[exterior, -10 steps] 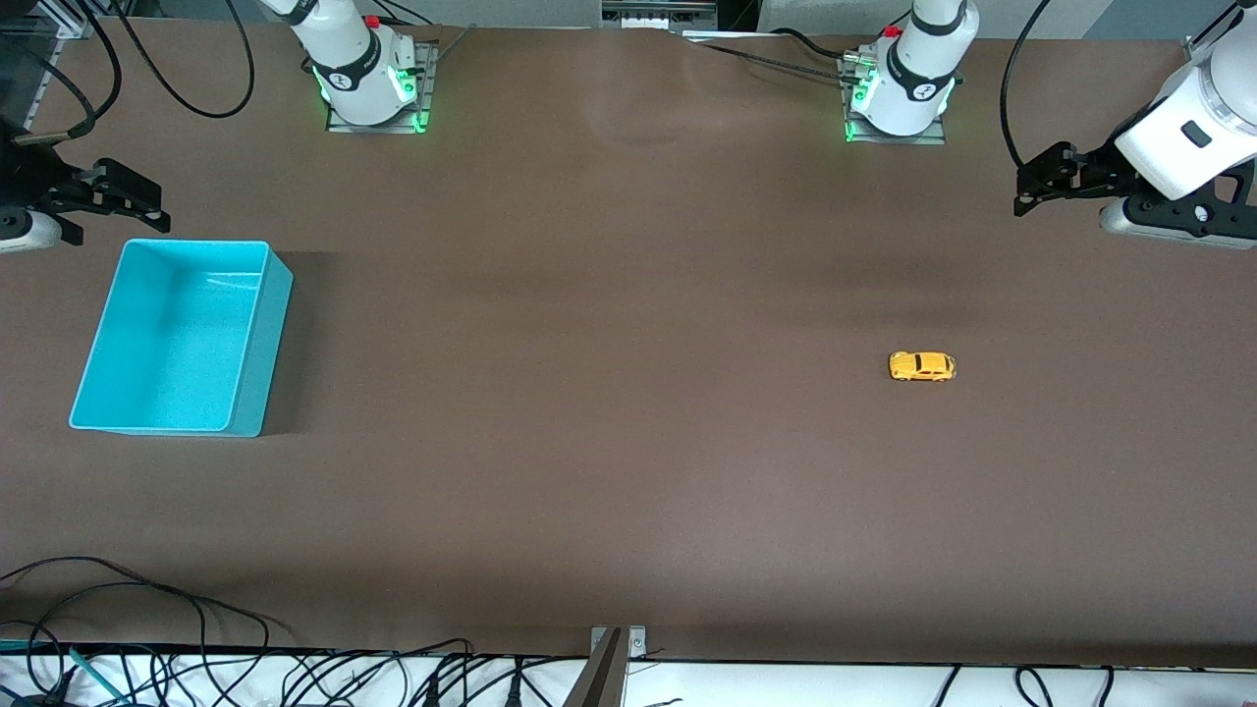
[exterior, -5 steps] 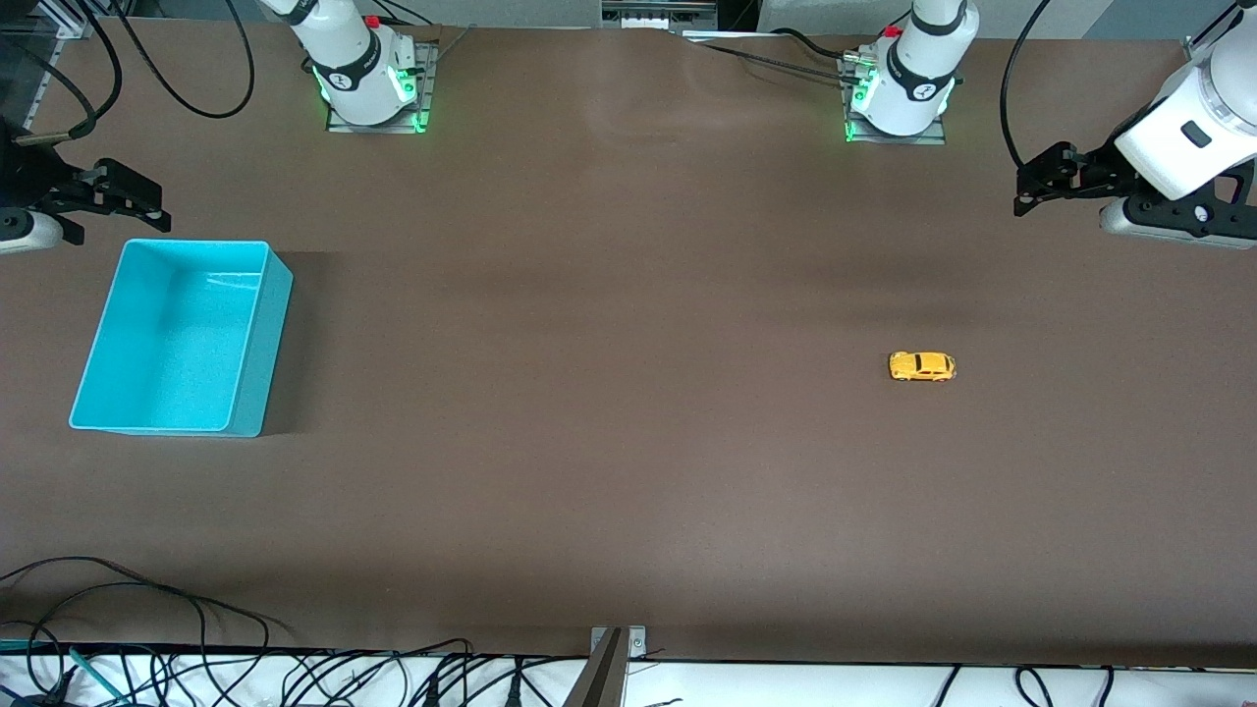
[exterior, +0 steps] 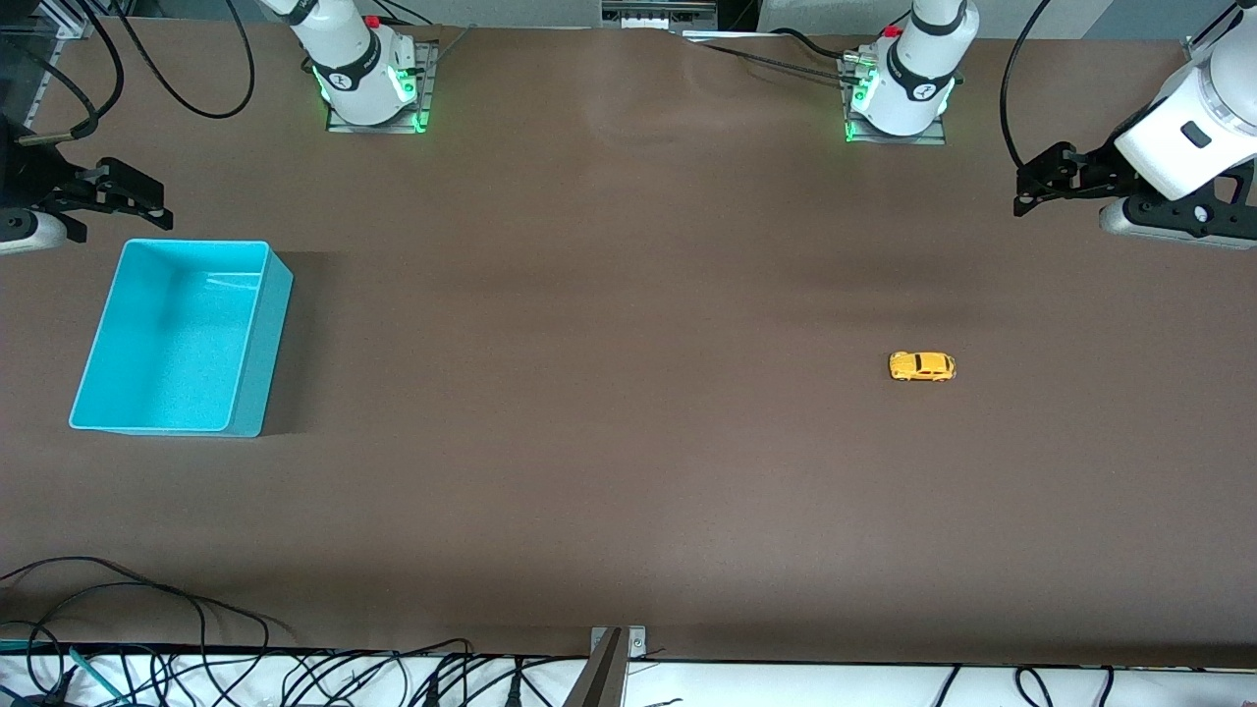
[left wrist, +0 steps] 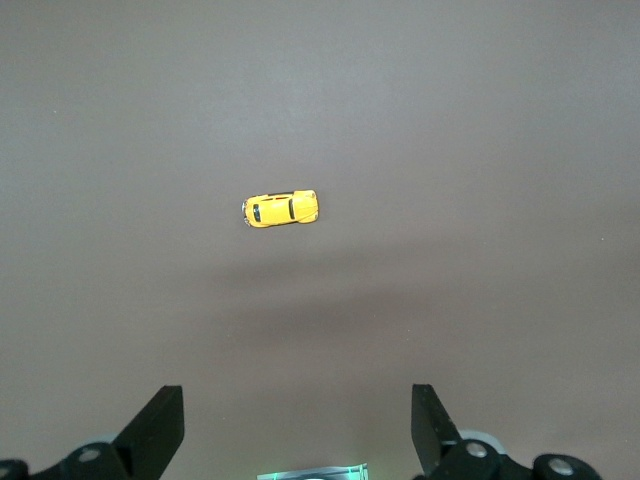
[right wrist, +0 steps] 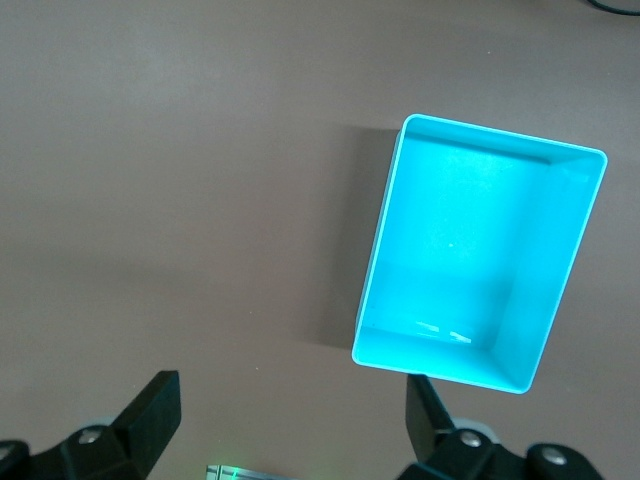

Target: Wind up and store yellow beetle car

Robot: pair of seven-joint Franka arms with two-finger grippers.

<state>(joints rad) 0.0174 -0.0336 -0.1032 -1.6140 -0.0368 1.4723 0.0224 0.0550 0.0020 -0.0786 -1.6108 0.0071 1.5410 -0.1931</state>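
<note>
Nothing moved since earlier frames; both arms wait.

Front view: we see yellow beetle car point(exterior: 921, 366) on counter point(exterior: 609, 442) toward left arm's end, turquoise bin point(exterior: 183, 337) toward right arm's end. Left pincer point(exterior: 1026, 191) and right pincer point(exterior: 147, 201) up over counter edges.

Left wrist view: our left pincer point(left wrist: 297, 430) spread wide, empty; car apart.

Right wrist view: right pincer point(right wrist: 295, 425) spread wide, empty; bin point(right wrist: 560, 290) holds nothing.

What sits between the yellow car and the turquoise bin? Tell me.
Nothing: in the front view only bare brown table stretches from the yellow beetle car to the turquoise bin.
</note>
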